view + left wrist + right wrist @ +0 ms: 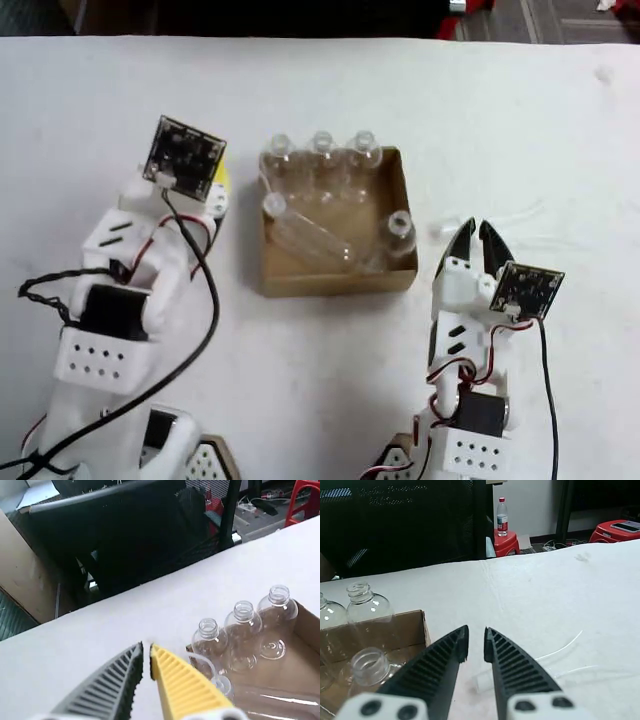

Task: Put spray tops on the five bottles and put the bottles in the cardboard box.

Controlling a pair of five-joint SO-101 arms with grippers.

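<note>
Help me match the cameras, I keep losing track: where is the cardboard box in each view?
High view: cardboard box mid-frame, on the white table.
Left wrist view: cardboard box beyond the yellow finger, cut off at the frame edge.
Right wrist view: cardboard box beside the black end effector.
Shared landmark: the row of upright clear bottles along one wall.

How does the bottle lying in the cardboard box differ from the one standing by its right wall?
The lying bottle rests on its side, diagonal across the floor; the standing bottle is upright. The lying bottle's mouth faces sideways, the standing bottle's upward. Both are clear, uncapped, inside the cardboard box.
</note>
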